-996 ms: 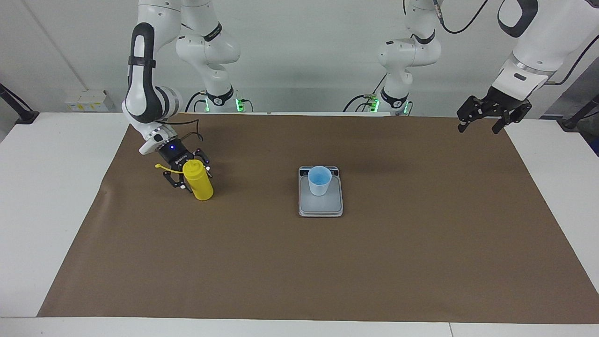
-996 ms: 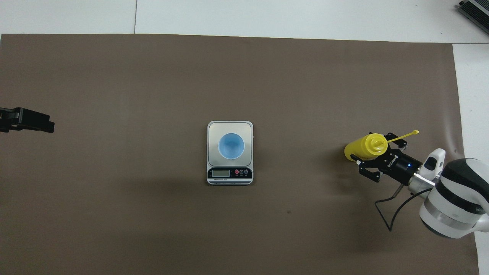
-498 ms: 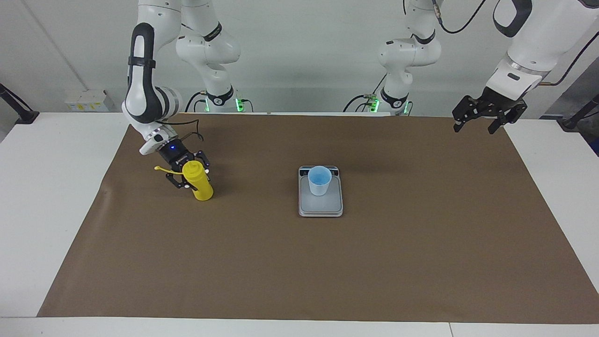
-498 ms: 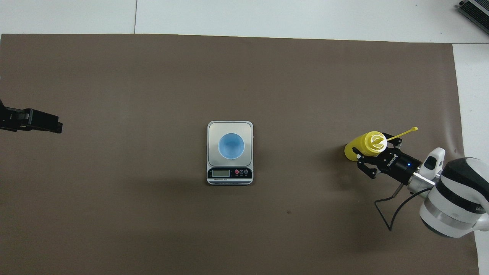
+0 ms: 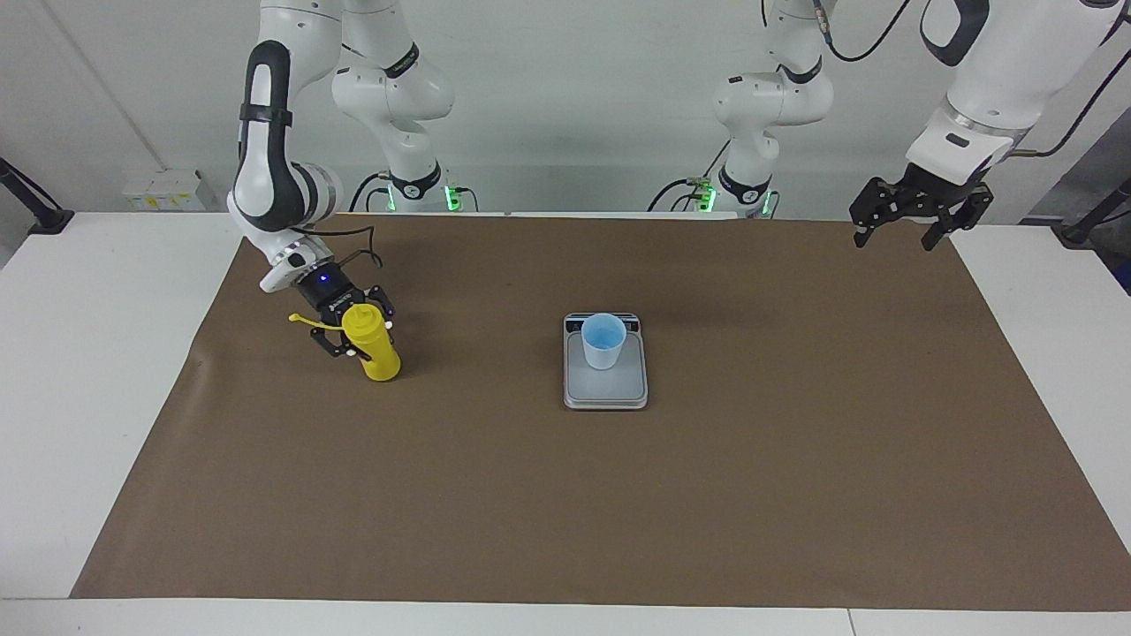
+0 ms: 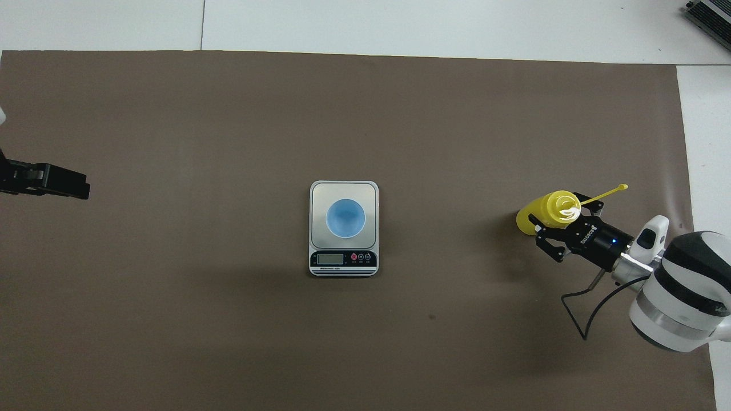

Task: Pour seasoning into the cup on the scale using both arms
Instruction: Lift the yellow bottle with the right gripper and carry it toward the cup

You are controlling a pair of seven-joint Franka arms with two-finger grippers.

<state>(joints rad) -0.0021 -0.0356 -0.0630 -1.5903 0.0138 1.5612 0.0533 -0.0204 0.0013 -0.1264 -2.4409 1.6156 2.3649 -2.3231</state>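
The yellow seasoning bottle (image 5: 372, 351) (image 6: 546, 210) stands on the brown mat toward the right arm's end of the table, its cap strap sticking out sideways. My right gripper (image 5: 356, 334) (image 6: 555, 228) is shut on the bottle's upper body. The pale blue cup (image 5: 603, 341) (image 6: 345, 217) sits upright on the silver scale (image 5: 606, 389) (image 6: 344, 265) at the mat's middle. My left gripper (image 5: 903, 223) (image 6: 54, 185) hangs open in the air over the mat's edge at the left arm's end, holding nothing.
A brown mat (image 5: 565, 495) covers most of the white table (image 5: 79, 353). A black cable (image 6: 579, 308) loops from the right wrist onto the mat near the bottle.
The right gripper has closed on the bottle and shifted it slightly. The left gripper has risen a little and drifted toward the table's middle.
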